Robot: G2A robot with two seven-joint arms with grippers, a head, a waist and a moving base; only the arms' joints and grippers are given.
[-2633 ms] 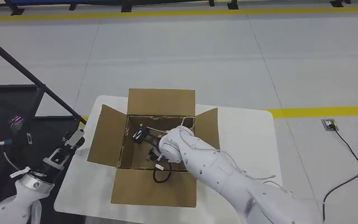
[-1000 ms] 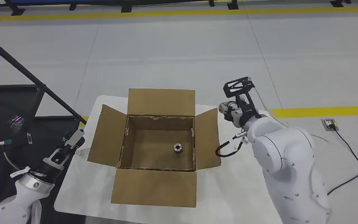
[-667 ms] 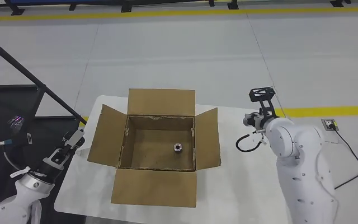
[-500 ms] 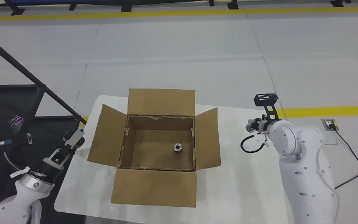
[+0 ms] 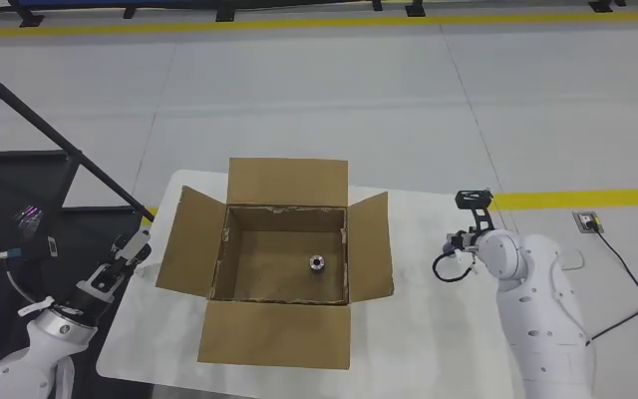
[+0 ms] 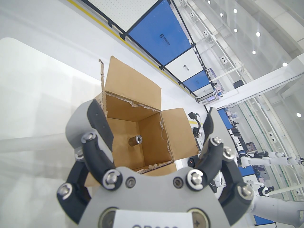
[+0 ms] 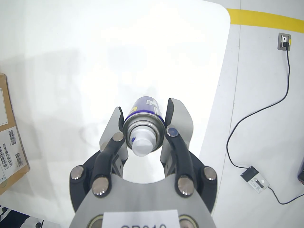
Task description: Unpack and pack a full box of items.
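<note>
The open cardboard box (image 5: pixel 286 182) stands mid-table, flaps spread. On its floor lies a small metal cylinder (image 5: pixel 316 263), which the left wrist view also catches (image 6: pixel 135 141). My right gripper (image 7: pixel 145 110) is shut on an upright spray can (image 7: pixel 144 126) with a purple-blue body and a white nozzle. It holds the can over the white table (image 7: pixel 118 36), near the right edge and well clear of the box. I cannot tell whether the can touches the table. My left gripper (image 6: pixel 152 116) is open with nothing in it, off the table's left side and facing the box (image 6: pixel 133 91).
Past the table's right edge the floor carries a yellow line (image 7: pixel 263 18), a wall socket (image 7: pixel 284 41) and a black cable running to an adapter (image 7: pixel 255 182). One side of the box (image 7: pixel 9 124) with labels lies at the edge of the right wrist view.
My right arm was down inside the box; it came out holding the spray can and swung right to the table's right side. The left arm has stayed put.
</note>
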